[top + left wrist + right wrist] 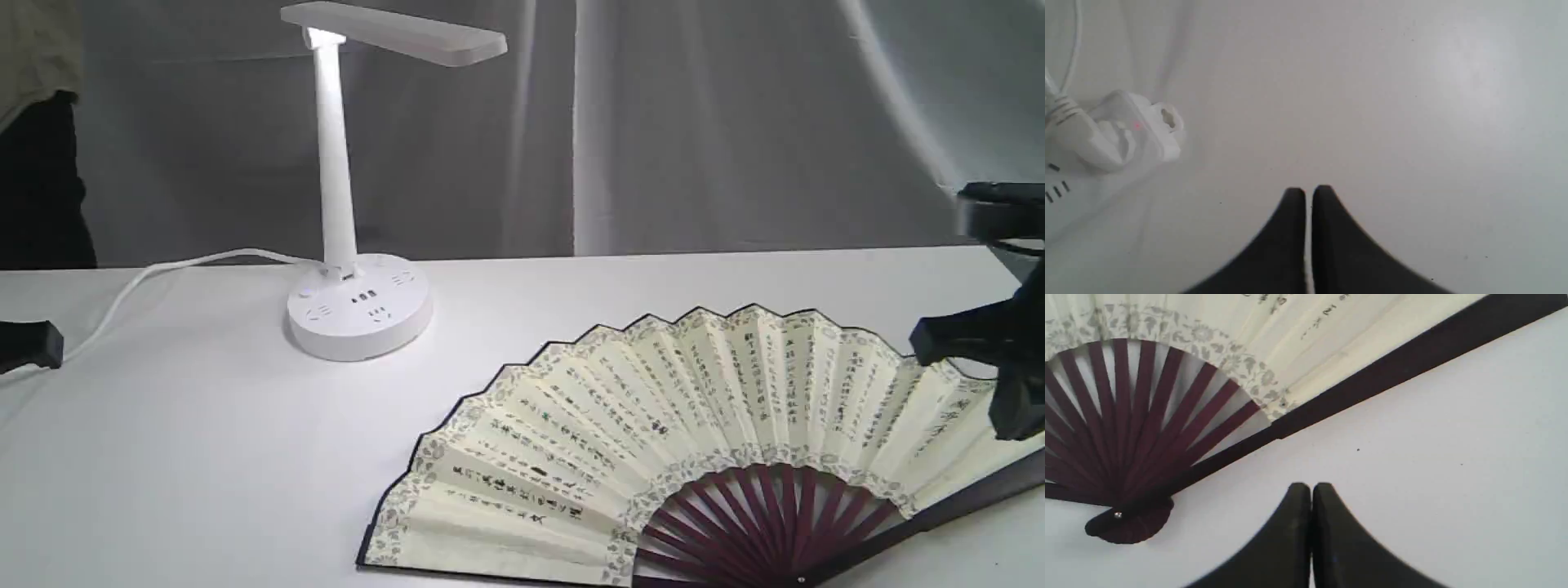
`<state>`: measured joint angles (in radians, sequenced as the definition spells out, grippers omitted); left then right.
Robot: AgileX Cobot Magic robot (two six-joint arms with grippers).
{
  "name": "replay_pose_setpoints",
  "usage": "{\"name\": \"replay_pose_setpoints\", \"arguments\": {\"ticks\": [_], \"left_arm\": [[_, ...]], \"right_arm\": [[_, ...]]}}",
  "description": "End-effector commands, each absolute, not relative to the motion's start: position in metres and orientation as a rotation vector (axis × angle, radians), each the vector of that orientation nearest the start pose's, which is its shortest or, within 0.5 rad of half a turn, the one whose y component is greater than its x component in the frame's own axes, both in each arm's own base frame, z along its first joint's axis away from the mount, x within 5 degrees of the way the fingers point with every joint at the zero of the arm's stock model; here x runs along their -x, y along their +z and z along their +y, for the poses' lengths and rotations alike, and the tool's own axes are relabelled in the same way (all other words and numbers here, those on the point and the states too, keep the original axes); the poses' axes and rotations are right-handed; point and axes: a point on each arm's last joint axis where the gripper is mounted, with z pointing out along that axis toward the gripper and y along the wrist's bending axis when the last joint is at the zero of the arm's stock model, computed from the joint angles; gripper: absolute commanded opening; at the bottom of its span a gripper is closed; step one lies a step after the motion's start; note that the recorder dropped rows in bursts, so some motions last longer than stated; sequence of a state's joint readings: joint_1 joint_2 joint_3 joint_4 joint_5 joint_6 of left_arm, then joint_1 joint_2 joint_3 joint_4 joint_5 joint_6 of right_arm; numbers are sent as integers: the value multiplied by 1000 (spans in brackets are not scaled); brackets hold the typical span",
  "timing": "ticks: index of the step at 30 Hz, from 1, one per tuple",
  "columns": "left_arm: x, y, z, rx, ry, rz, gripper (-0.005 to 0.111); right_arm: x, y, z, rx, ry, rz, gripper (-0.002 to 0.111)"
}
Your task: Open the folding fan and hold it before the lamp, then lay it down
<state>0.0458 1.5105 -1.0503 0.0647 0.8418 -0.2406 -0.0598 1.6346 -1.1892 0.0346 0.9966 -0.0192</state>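
The folding fan [694, 408] lies spread open and flat on the white table at the front right, cream leaf up, maroon ribs [1139, 428] fanning out from the pivot [1118, 515]. Its dark outer guard [1392, 363] runs just beyond my right gripper [1310, 488], which is shut with nothing in it, over bare table and apart from the fan. The white lamp [335, 163] stands upright at the back left on its round base [359, 314]. My left gripper [1308, 192] is shut and empty over bare table at the far left, away from lamp and fan.
The lamp's white cord [163, 269] trails left across the table. A white plug and socket block [1122, 130] lies near the left gripper. A person in dark clothes [33, 180] stands at the back left before a grey curtain [694, 122].
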Motion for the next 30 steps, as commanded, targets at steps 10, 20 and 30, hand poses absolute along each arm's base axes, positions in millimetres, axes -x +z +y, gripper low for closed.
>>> {"name": "replay_pose_setpoints", "arguments": {"ticks": [10,20,30], "left_arm": [[-296,256,-8,121,97,2738,0],[-288,264,-7,64,115,2761,0],[-252,300,-6,69,-22,2715,0]], "right_arm": [[-296,263,-26,-45,-74,2804,0],[-288,269,-26,-45,-76,2824,0],[-264,307,-24,-45,-90,2699,0]]}}
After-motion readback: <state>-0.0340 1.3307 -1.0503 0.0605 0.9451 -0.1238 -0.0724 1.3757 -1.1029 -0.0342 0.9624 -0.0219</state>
